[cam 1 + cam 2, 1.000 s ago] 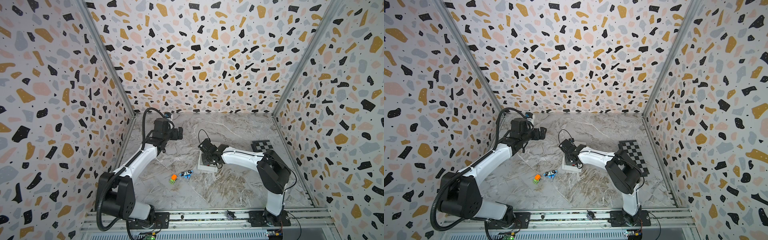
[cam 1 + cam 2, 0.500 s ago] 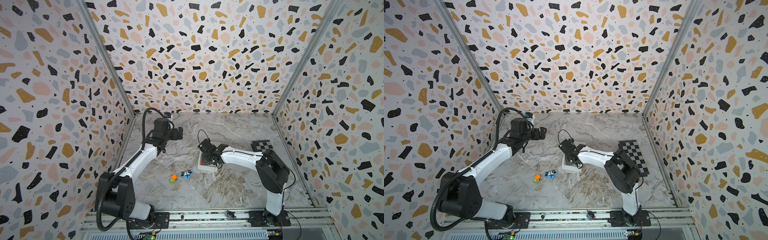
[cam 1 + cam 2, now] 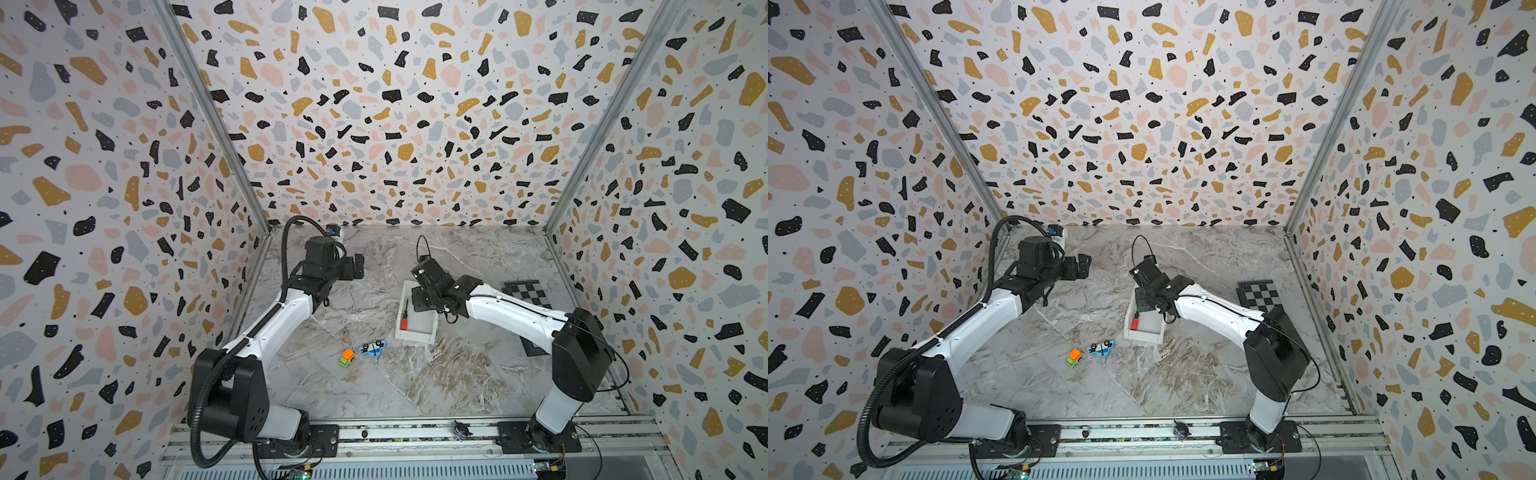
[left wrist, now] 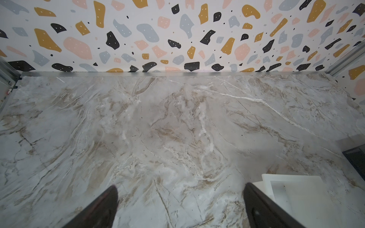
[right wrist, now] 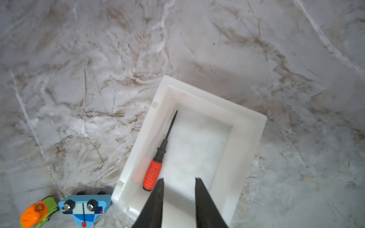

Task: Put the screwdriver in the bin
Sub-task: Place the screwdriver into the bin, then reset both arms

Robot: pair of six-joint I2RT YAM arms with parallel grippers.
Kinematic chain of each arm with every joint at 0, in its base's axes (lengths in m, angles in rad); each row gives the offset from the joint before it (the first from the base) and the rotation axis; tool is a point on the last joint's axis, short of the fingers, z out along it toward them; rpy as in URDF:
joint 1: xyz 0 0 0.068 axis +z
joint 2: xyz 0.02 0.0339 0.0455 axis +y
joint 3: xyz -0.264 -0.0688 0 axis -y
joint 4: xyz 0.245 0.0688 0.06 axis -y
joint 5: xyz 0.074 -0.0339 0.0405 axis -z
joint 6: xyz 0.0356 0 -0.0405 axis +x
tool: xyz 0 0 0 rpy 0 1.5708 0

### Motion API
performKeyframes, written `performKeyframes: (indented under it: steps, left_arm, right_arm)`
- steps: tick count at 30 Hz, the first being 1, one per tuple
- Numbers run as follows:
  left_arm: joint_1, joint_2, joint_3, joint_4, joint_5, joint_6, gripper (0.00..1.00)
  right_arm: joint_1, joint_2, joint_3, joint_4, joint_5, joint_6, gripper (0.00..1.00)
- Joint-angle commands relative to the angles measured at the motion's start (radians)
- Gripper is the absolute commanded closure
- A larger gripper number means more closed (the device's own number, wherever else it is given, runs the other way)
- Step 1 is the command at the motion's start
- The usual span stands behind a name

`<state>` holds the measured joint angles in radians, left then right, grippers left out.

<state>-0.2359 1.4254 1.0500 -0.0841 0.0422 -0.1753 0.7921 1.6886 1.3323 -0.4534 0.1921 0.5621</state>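
now | screwdriver (image 5: 159,153) lying in bin (image 5: 249,126) | right hand (image 5: 179,178) parted, empty

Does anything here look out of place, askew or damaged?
Nothing stands out. The screwdriver lies flat inside the bin, beside one long wall; the toy car and blue toy sit outside it. No visible damage.

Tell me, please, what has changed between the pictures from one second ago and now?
The right gripper has opened a little and let go of the screwdriver, which now lies loose in the bin. The left gripper, open, the car, the blue toy and the board stayed put.
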Motion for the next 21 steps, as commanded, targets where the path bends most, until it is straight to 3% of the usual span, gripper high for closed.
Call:
performKeyframes:
  steps: [1, 14, 16, 21]
  left_arm:
    - [0.007, -0.016, -0.015, 0.036, -0.01, 0.007, 0.0]
    - [0.013, -0.049, -0.051, 0.083, -0.033, 0.014, 0.0]
    - [0.017, -0.069, -0.068, 0.106, -0.033, 0.016, 0.0]
    - [0.035, -0.137, -0.118, 0.189, -0.028, 0.029, 0.0]
  right_arm:
    - [-0.026, -0.065, -0.029, 0.004, -0.021, -0.028, 0.7]
    - [-0.124, -0.233, -0.188, 0.078, -0.065, -0.072, 0.61]
    - [-0.157, -0.278, -0.221, 0.091, -0.067, -0.101, 0.56]
    - [-0.303, -0.415, -0.299, 0.13, -0.126, -0.195, 0.32]
